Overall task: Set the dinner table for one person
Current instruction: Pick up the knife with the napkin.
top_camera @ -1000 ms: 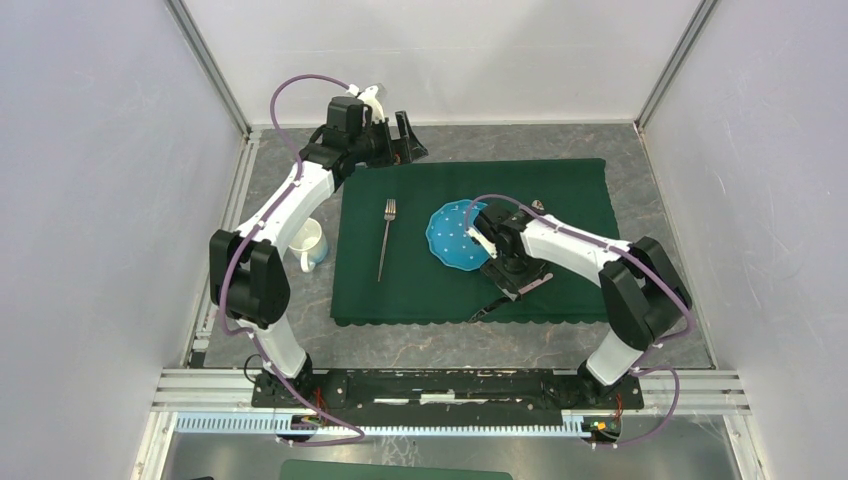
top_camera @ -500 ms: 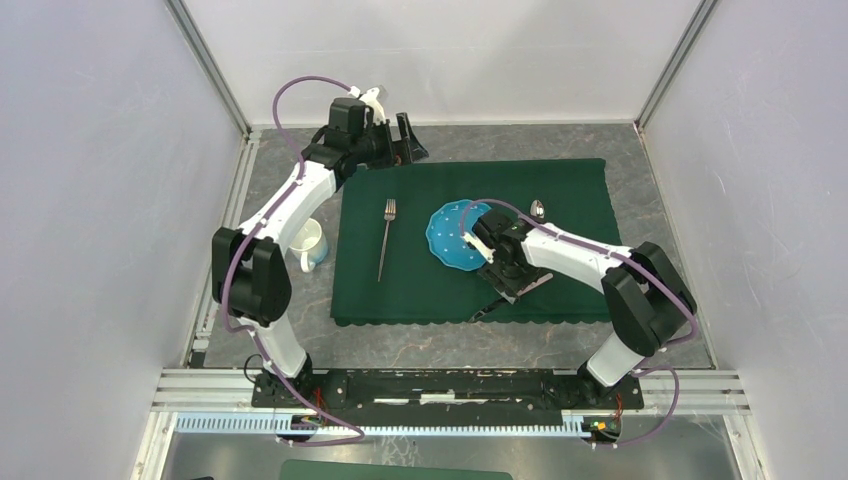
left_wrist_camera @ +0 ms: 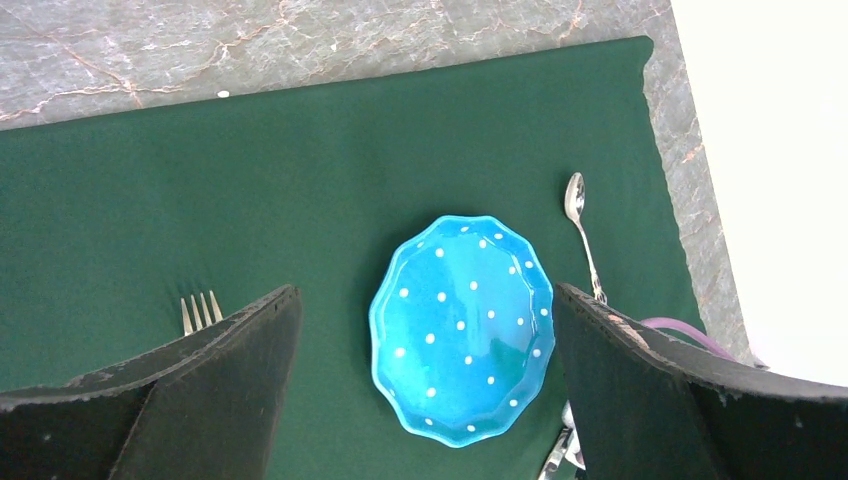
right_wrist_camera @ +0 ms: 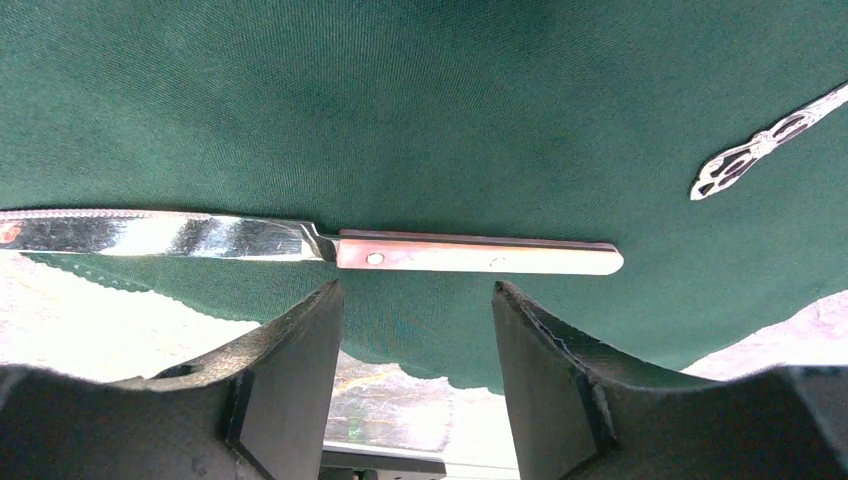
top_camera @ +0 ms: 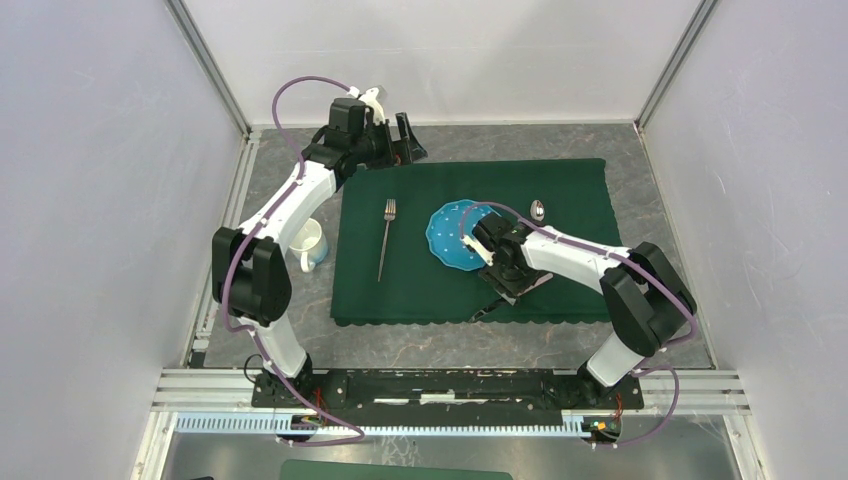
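- Grey stone dinner table [top_camera: 470, 345], spread wide beneath green cloth [top_camera: 410, 270].
- Left gripper [left_wrist_camera: 425, 290]: jaws fully apart, empty, raised by cloth's far-left corner.
- Right gripper [right_wrist_camera: 415, 290]: jaws part-open, empty, low over knife [right_wrist_camera: 310, 243] at cloth's near edge.

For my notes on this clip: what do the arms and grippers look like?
The left arm and right arm have white links and bulky black joints, each trailing a purple cable. The left gripper and right gripper carry broad black fingers with scuffed edges.
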Robot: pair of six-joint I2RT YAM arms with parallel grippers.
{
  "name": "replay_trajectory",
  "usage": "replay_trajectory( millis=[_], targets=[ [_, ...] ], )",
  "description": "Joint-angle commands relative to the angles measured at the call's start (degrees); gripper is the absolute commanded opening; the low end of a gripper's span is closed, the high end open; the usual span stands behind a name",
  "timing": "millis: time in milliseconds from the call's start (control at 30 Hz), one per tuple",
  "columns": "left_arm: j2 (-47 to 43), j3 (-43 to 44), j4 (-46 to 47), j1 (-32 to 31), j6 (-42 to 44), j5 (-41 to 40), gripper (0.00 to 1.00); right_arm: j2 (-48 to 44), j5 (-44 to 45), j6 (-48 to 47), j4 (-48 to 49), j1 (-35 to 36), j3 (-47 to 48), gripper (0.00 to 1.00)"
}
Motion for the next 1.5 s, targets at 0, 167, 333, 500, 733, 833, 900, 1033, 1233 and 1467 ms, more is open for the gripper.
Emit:
replay_trajectory(
  millis=[0,167,333,500,733,833,900,1033,1233,1467],
  targets=[
    [0.0,1.4,1.1,0.4,-2.6,-0.5,1.00,-0.7,-0.7,-0.4,1.7,0.4,0.1,0.62],
    [0.0,1.3,0.9,0.5,-2.3,-0.8,1.00,0.7,-1.7,-0.8,2.6,0.5,1.7,0.60],
    [-0.2,1.3,0.8,0.6,-2.2,-1.3,1.00,1.2,-2.4,-1.8,4.4,0.6,2.4,0.60],
    [-0.2,1.3,0.8,0.8,-2.2,-1.4,1.00,0.9,-1.1,-3.0,5.7,1.0,1.2,0.60],
    [0.7,1.7,1.6,1.0,-2.8,-0.5,1.00,0.4,3.1,-4.8,7.3,2.2,-1.0,0.60],
    [0.8,1.8,1.7,1.0,-2.8,-0.4,1.00,0.7,3.6,-5.2,7.7,2.7,-1.1,0.60],
    [0.9,1.9,1.7,0.9,-2.8,-0.2,1.00,0.9,3.5,-5.5,7.9,2.9,-1.1,0.60],
    [0.8,1.9,1.5,1.0,-2.7,-0.3,1.00,1.6,3.1,-5.3,8.5,3.1,-1.9,0.60],
    [0.8,1.8,1.4,1.2,-2.6,-0.5,1.00,2.2,2.4,-5.1,9.3,3.0,-2.5,0.60],
    [0.6,1.8,1.2,1.4,-2.5,-0.5,1.00,3.6,1.9,-5.2,10.1,3.0,-2.1,0.60]
  ],
)
